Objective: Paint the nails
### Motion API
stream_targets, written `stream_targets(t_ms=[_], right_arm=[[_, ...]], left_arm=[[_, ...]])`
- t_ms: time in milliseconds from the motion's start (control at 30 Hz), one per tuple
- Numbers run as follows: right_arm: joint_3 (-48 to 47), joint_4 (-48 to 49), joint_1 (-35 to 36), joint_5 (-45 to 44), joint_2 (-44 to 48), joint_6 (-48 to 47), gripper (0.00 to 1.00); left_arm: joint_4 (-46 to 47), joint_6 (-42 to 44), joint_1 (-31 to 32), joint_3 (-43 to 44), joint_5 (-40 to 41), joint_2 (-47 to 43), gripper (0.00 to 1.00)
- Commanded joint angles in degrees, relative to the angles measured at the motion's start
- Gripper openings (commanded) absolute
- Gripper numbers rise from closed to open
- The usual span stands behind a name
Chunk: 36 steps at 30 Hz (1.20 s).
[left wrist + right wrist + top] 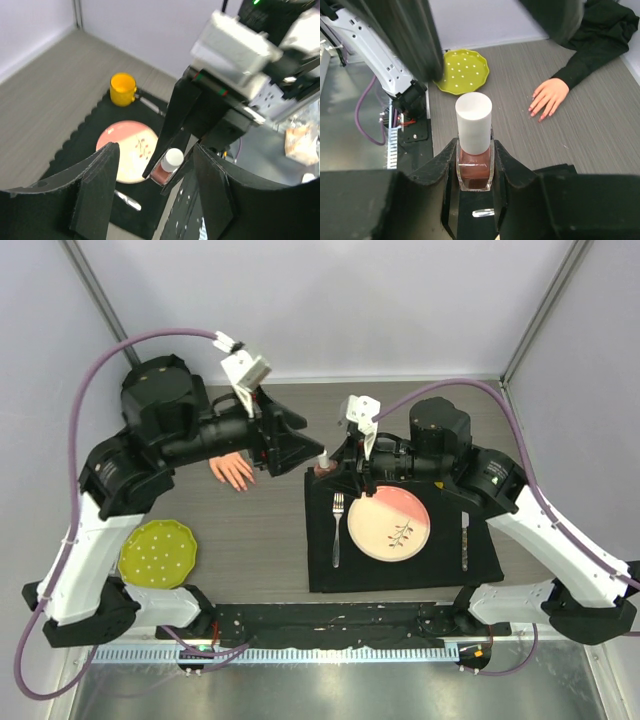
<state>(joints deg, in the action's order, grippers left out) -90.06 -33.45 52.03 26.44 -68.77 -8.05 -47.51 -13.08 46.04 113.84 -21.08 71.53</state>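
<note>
1. Starting near: green dish (157, 553) by L arm base; black mat (480, 560) w/ pink plate (388, 525) and fork (337, 530).
2. R gripper (475, 165) clamped tight on polish bottle (474, 172), upright, white cap (473, 120) on, at mat's far-L corner.
3. L gripper (155, 150) jaws wide, holding nothing, flanking cap, no contact.
4. Nails (541, 117) on mannequin hand (549, 95), flat on table, L of bottle, apart from both grippers.
</note>
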Motion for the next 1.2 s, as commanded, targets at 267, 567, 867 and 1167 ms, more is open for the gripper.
stream_targets(t_ms=[267, 567, 867, 1167], right_arm=[[-3.19, -0.56, 0.88, -3.32, -1.8, -2.14, 0.01], [-3.72, -0.74, 1.32, -4.55, -3.03, -2.23, 0.01], [-4.16, -0.65, 1.49, -4.81, -3.65, -2.23, 0.01], [-0.91, 3.56, 1.49, -16.05, -1.28, 1.19, 0.59]], left_arm=[[-9.62, 5.52, 0.01, 2.0, -3.88, 3.71, 0.47], [-11.29, 6.49, 0.1, 2.7, -5.72, 4.67, 0.33], [-13.58, 8.33, 1.33, 4.02, -3.89, 5.73, 0.16], [-13.84, 8.51, 1.77, 4.11, 7.0, 5.9, 0.0]])
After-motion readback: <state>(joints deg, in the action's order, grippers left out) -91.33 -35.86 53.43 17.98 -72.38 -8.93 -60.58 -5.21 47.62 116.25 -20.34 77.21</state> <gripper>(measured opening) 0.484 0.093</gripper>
